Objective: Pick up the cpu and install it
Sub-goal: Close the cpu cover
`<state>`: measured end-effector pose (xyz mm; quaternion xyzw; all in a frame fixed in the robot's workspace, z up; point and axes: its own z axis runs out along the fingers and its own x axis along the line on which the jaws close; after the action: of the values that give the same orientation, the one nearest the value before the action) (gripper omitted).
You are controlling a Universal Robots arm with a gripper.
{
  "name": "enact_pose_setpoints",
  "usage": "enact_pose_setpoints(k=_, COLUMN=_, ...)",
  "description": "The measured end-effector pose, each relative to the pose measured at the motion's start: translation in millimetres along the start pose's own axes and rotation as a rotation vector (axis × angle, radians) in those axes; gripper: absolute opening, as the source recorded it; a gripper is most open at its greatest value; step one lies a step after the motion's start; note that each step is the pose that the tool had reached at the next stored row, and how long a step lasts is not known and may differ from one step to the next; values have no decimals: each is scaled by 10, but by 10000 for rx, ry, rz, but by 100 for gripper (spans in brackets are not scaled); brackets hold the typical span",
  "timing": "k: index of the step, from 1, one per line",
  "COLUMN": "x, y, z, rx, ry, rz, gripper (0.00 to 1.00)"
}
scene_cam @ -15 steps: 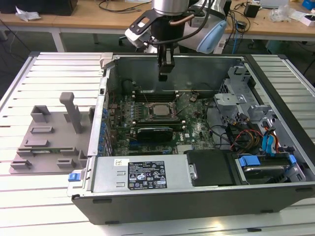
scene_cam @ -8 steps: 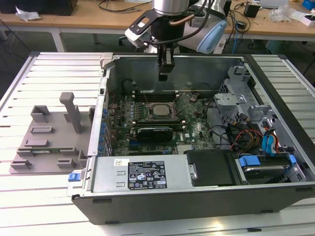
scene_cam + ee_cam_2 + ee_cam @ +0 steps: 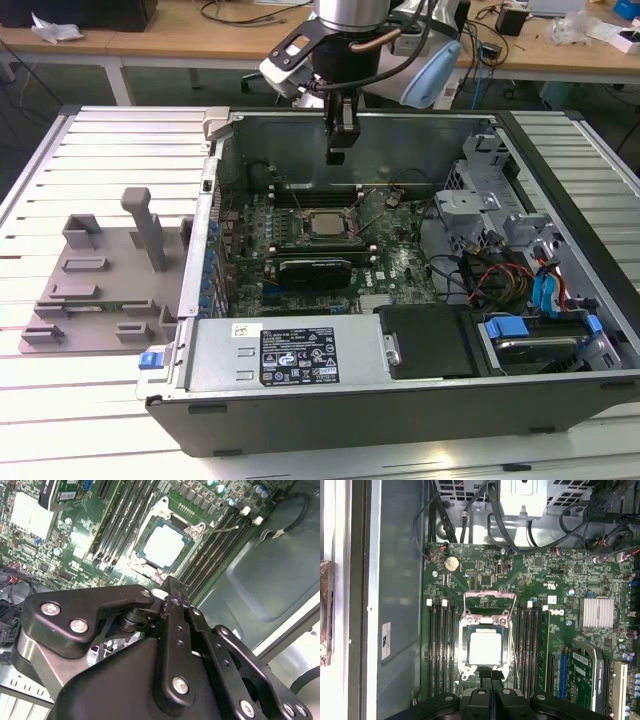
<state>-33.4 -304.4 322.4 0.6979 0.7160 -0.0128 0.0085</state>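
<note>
The cpu is seen lying flat in the motherboard socket. Above that socket, slightly toward the case's rear wall, the pincer is closed narrow, with nothing gripped.

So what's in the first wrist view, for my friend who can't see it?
The silvery cpu sits in its socket on the green motherboard, with memory slots on both sides. The black tool, shut, points toward it.

The arm hung vertically from above, wrist pointing straight down, and its black gripper held both slim fingers pressed flat together at the tips.
</note>
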Motion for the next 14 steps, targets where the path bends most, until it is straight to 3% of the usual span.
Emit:
enact_pose_setpoints(k=10, x=-6, y=238, z=-1, rx=2, ry=1, rz=-1, gripper=11)
enact_pose_setpoints(k=14, x=-11, y=459, z=-2, rx=11, ry=2, rz=0, gripper=11)
